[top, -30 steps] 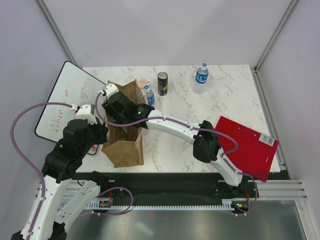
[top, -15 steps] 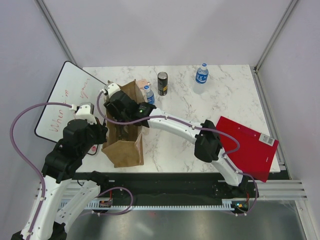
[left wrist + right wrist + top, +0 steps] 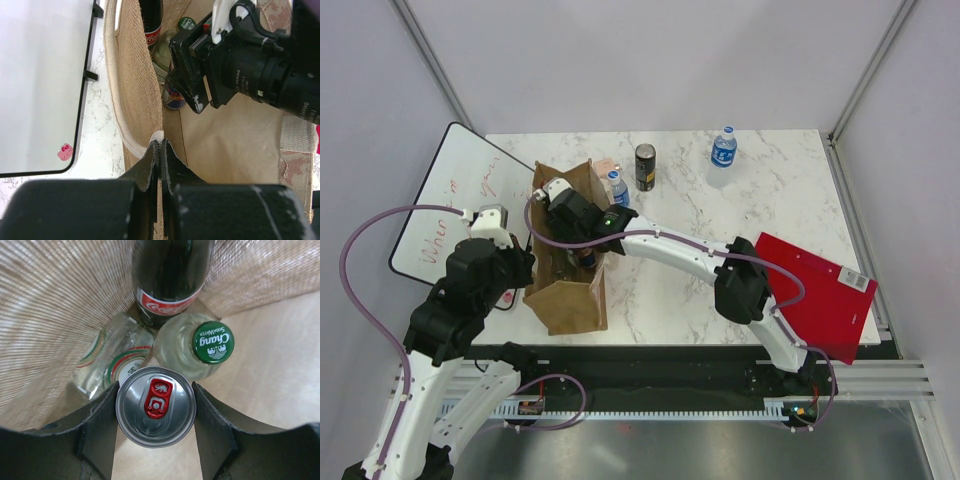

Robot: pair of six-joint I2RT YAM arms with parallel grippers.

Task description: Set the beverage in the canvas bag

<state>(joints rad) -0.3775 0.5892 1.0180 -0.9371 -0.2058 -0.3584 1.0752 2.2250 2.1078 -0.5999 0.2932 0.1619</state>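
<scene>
The tan canvas bag stands open at the table's left front. My left gripper is shut on the bag's near rim by its white strap and holds the mouth open; it also shows in the top view. My right gripper reaches down inside the bag, its fingers pressed on both sides of a silver-topped can with a red tab. The left wrist view shows this gripper over the can. Inside the bag lie a cola bottle, a green-capped bottle and a clear bottle.
A dark can, a small bottle beside the bag and a water bottle stand on the marble table. A red clipboard lies at the right front. A whiteboard lies left of the bag.
My right gripper has shifted right and nearer within the bag mouth, with the can in it. The left gripper still holds the rim.
</scene>
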